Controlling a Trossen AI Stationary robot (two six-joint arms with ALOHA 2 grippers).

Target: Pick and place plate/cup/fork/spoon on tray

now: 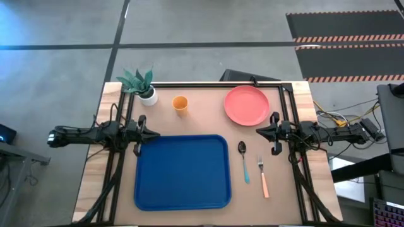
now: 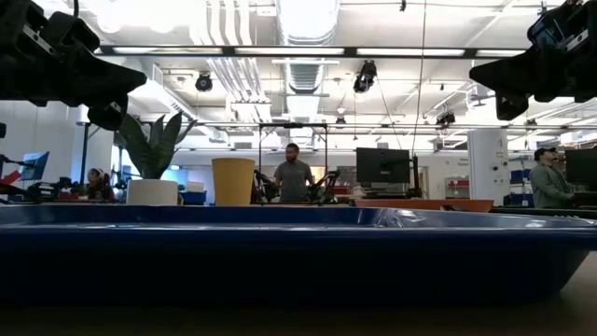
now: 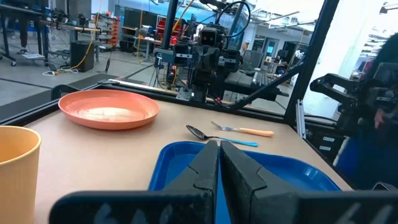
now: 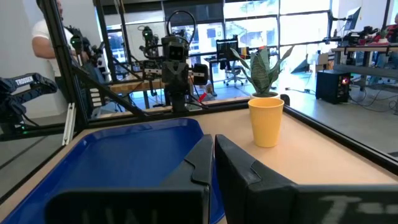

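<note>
The blue tray (image 1: 182, 171) lies at the table's near middle. The coral-pink plate (image 1: 247, 104) lies flat at the far right, also in the left wrist view (image 3: 109, 108). The orange-yellow cup (image 1: 180, 104) stands upright at the far middle, also in the right wrist view (image 4: 266, 122). The blue-handled spoon (image 1: 243, 162) and the orange-handled fork (image 1: 262, 176) lie side by side right of the tray. My left gripper (image 1: 155, 133) hovers shut at the tray's far left corner. My right gripper (image 1: 259, 131) hovers shut between plate and spoon. Both hold nothing.
A white pot with a green plant (image 1: 142, 85) stands at the table's far left corner. Black frame rails (image 1: 278, 85) run along the far and side edges. A person (image 2: 295, 177) stands in the room beyond the table.
</note>
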